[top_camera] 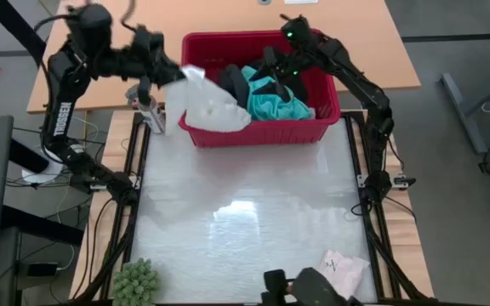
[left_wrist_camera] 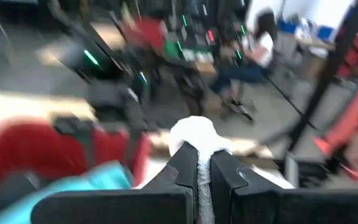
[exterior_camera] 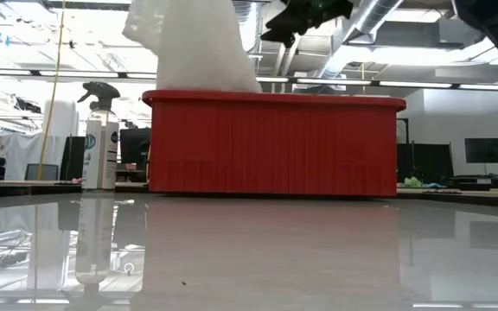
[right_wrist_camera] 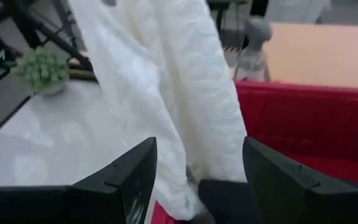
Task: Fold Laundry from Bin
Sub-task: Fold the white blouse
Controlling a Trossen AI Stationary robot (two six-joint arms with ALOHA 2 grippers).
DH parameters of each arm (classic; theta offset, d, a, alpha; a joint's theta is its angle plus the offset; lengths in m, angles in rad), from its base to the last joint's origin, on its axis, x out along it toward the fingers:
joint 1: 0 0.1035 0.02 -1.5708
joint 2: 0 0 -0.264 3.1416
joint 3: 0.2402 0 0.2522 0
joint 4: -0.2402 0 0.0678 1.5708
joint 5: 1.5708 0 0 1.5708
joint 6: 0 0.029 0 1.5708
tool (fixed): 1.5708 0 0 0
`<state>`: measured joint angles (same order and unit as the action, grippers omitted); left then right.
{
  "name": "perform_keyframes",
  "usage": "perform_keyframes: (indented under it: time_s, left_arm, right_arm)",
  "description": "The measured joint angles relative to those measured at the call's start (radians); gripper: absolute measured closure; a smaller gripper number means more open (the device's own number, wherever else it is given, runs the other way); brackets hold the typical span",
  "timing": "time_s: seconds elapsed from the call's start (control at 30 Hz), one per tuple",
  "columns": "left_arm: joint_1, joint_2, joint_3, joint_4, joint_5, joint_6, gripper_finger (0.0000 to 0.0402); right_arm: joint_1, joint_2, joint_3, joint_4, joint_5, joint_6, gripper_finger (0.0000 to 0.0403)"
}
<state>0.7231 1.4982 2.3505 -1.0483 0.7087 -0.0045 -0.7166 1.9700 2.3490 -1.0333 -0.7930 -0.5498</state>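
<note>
The red bin (top_camera: 313, 127) stands at the table's far edge. In it lie a turquoise shirt (top_camera: 272, 102) and black clothing (top_camera: 232, 81). My left gripper (top_camera: 175, 73) is raised at the bin's left end, shut on the white lacy top (top_camera: 209, 104), which shows hanging high in the low view (exterior_camera: 193, 43). My right gripper (top_camera: 272, 75) hovers open over the bin's middle. In its wrist view the white top (right_wrist_camera: 166, 81) hangs just ahead of the spread fingers (right_wrist_camera: 194, 177). A small pale pink-white piece (top_camera: 344, 267) lies flat near the table's near right corner. My left gripper pinches a bunched part of the white top (left_wrist_camera: 192, 134) between its two fingers; a puff of cloth sticks out past the fingertips. The fingers come nearly level from the table's left side. The top hangs slack below them, its lower part draped over the bin's near left rim (top_camera: 196, 127).
A spray bottle (exterior_camera: 100, 138) stands just left of the bin. A small green plant (top_camera: 134, 280) sits at the near left corner. A dark object (top_camera: 313, 289) shows at the near edge. Between the bin and the near edge lies bare tabletop (top_camera: 245, 212).
</note>
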Motion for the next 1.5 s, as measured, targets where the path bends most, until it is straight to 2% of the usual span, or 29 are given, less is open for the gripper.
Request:
perform_keyframes:
  time_s: [0.17, 0.27, 0.53, 0.77, 1.07, 1.33, 1.4, 1.5]
  left_arm:
    - [-0.071, -0.001, 0.0, -0.274, -0.113, -0.003, 0.0401]
    - [-0.126, 0.001, 0.0, -0.383, -0.167, -0.049, 0.0401]
    - [-0.296, 0.003, 0.0, -0.502, -0.319, -0.21, 0.0401]
    - [-0.396, 0.003, 0.0, -0.515, -0.449, -0.245, 0.0401]
    - [-0.442, 0.004, -0.001, -0.515, -0.463, -0.297, 0.0401]
    - [-0.45, 0.004, -0.001, -0.517, -0.462, -0.299, 0.0401]
    - [-0.45, 0.004, -0.001, -0.518, -0.462, -0.296, 0.0401]
    - [-0.45, 0.004, -0.001, -0.52, -0.462, -0.284, 0.0401]
  right_arm:
    - [0.016, -0.003, 0.001, -0.105, -0.027, -0.062, 0.0143]
    - [0.018, -0.008, 0.001, -0.152, -0.028, -0.087, 0.0143]
    - [0.075, 0.011, 0.001, -0.106, -0.025, -0.167, 0.0143]
    - [0.149, 0.07, -0.002, -0.067, 0.019, -0.244, 0.0143]
    - [0.193, 0.166, 0.0, 0.094, 0.111, -0.237, 0.0143]
    - [0.196, 0.204, 0.001, 0.081, 0.139, -0.245, 0.0144]
    - [0.196, 0.203, 0.001, 0.066, 0.146, -0.245, 0.0154]
    - [0.196, 0.204, -0.001, 0.037, 0.158, -0.266, 0.019]
